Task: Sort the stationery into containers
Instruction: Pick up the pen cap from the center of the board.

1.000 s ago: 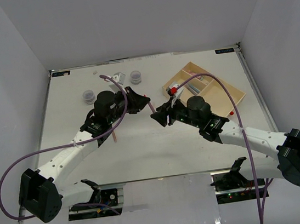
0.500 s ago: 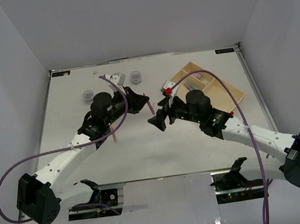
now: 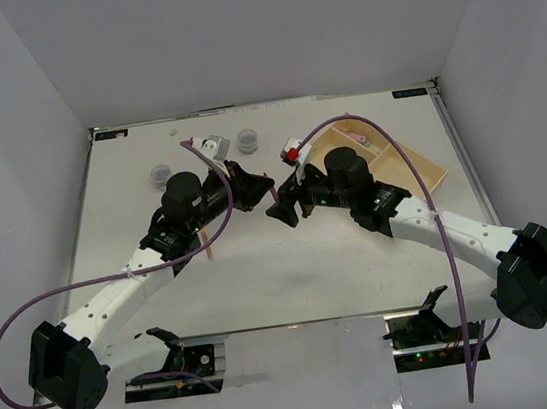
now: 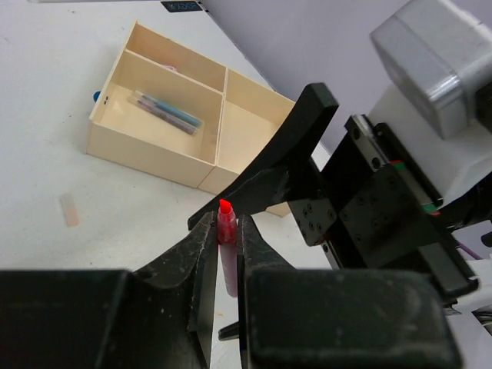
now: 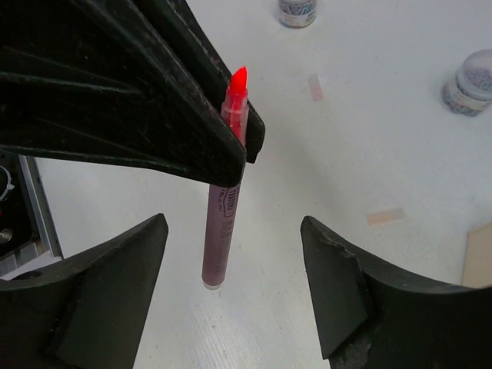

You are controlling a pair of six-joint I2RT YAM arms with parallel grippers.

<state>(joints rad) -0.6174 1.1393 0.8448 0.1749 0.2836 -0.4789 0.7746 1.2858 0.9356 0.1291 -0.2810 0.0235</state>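
My left gripper (image 3: pixel 263 188) is shut on a thin pink pen (image 4: pixel 225 231) with a red tip and holds it upright above the table. The pen hangs down from the left fingers (image 5: pixel 192 138) in the right wrist view (image 5: pixel 221 231). My right gripper (image 3: pixel 280 212) is open and empty, its jaws wide apart on either side of the pen's lower end without touching it (image 5: pixel 232 223). The beige three-compartment tray (image 3: pixel 420 170) lies at the back right, with pens (image 4: pixel 167 110) in one compartment.
Two round grey tubs (image 3: pixel 160 173) (image 3: pixel 247 142) stand at the back left. A small pink piece (image 3: pixel 206 246) lies under the left arm. Small tape-like strips (image 5: pixel 384 216) lie on the table. White walls close in three sides.
My right arm has swung left and forward, bringing its open gripper up to the pen. My left gripper has held the pen nearly still.
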